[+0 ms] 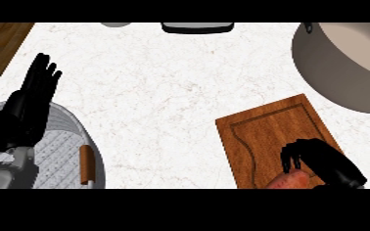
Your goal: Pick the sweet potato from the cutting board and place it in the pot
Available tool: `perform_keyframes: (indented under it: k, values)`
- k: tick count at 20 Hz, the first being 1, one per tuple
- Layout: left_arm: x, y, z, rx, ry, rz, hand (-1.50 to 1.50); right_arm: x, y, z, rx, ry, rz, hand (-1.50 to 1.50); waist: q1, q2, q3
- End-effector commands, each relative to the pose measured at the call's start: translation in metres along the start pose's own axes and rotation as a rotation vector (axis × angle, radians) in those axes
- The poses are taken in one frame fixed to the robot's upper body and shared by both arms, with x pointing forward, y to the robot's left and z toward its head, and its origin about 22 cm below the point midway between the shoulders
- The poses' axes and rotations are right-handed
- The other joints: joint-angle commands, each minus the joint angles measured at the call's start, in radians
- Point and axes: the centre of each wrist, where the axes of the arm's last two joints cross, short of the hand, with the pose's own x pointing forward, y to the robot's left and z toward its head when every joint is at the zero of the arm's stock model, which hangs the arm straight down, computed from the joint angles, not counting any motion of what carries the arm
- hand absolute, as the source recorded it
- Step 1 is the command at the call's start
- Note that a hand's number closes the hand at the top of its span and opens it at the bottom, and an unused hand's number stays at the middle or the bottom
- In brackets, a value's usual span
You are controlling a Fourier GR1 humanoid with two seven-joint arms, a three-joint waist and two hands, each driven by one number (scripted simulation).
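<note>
Lower right of my head view: cutting board (pixel 271 137), brown wood w/ a routed groove inside its rim, lying flat on the white marbled counter (pixel 173 93) and turned at a slant; its near end runs out under the bottom edge. On that near end sits the sweet potato (pixel 290 180), orange-pink, only its upper part visible, the rest cut off by the view's edge. My right hand (pixel 325 162) is directly over it, fingers curled down so the tips (pixel 295 157) touch or nearly touch the potato's top; thumb side hidden, so I read the hand as closing round the potato, which is not lifted and rests on the board.

Upper right: pot (pixel 327 73), grey metal w/ a pale inside, large and round, partly out of view past the right edge. It stands on the counter just beyond the board's far corner, apart from the potato.

Left edge: my left hand (pixel 34 95), fingers straight and pointing up, relaxed, holding nothing; grey forearm below it. It shows over a grey round pan or strainer-like dish (pixel 72 127) w/ a ribbed inside; a brown wooden handle (pixel 85 164) lies on its right rim.

Top edge, centre: a dark-rimmed item (pixel 197 27) and, left of it, a small grey one (pixel 115 24), both mostly cropped, can't tell what they are. Top-left corner: strip of brown wood (pixel 13 39) beyond the counter's edge.
</note>
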Motion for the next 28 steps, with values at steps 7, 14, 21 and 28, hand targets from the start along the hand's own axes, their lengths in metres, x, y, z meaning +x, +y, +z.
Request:
perform_keyframes:
  k: [7, 14, 21, 28]
  values:
    - [0.001, 0.0, -0.008, 0.031, 0.003, 0.022, 0.0, -0.026, -0.017, 0.085, 0.224, -0.538, 0.317, 1.5, -0.046, -0.001, 0.0]
    - [0.004, 0.008, -0.005, 0.047, 0.006, 0.001, 0.0, -0.044, -0.073, 0.106, -0.286, -0.575, 0.048, 1.5, -0.054, -0.003, -0.002]
    - [0.002, 0.011, -0.006, 0.032, -0.016, 0.005, 0.0, -0.064, -0.139, 0.144, -0.591, -0.547, -0.131, 1.5, -0.024, 0.002, -0.004]
    - [0.0, -0.022, -0.014, -0.018, -0.023, 0.001, 0.0, -0.109, -0.179, 0.169, -0.742, -0.413, -0.226, 1.5, 0.019, 0.013, -0.002]
